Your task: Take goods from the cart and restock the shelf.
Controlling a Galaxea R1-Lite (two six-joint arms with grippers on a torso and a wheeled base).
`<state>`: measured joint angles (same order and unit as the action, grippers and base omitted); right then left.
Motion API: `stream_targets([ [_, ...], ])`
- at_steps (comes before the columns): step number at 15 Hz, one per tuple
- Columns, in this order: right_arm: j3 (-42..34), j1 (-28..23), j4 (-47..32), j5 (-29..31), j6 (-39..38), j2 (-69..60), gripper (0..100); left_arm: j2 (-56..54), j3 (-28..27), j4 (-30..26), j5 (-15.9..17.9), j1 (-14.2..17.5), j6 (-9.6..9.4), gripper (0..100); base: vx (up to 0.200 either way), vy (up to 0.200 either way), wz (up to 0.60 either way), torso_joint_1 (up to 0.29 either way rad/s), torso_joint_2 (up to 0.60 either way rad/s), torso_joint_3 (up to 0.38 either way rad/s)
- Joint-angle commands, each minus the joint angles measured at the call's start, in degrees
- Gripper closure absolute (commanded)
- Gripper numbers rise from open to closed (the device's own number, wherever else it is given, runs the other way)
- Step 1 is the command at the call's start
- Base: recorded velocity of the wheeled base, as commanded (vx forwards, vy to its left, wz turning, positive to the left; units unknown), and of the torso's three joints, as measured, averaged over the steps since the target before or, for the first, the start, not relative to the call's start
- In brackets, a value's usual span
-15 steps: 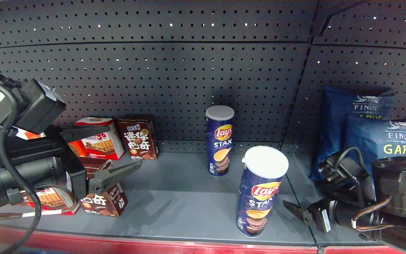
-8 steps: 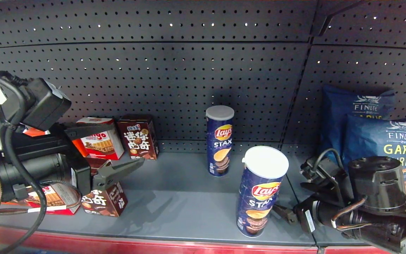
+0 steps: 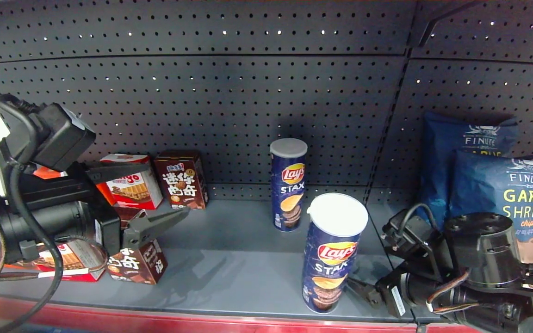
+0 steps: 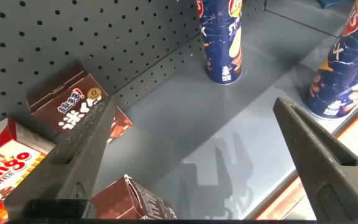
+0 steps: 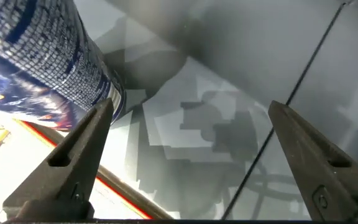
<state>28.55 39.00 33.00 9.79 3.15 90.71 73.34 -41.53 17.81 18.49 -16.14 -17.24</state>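
While the right claw (image 5: 188, 121), spread wide, crowds in at its base, the front chip can (image 3: 333, 252) now stands farther left, near the front edge of the shelf (image 3: 229, 273). Nudged, not gripped, it seems already stocked but risks tipping off.

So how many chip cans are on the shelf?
2. The back chip can stands by the pegboard; the front chip can stands near the shelf edge. More could hide behind the arms.
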Motion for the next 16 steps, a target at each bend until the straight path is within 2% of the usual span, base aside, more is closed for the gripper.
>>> stream_targets([
  [1,0.19,0.47,0.13,-0.03,0.02,0.78,0,0.14,0.05,0.03,0.05,0.58,0.01,0,0.0,0.0,0.0,0.0,0.0,0.0],
  [16,4.5,3.28,1.19,0.05,0.02,6.32,0,0.31,0.05,0.03,0.23,1.11,-0.08,0,0.0,0.0,0.0,0.0,0.0,0.0],
])
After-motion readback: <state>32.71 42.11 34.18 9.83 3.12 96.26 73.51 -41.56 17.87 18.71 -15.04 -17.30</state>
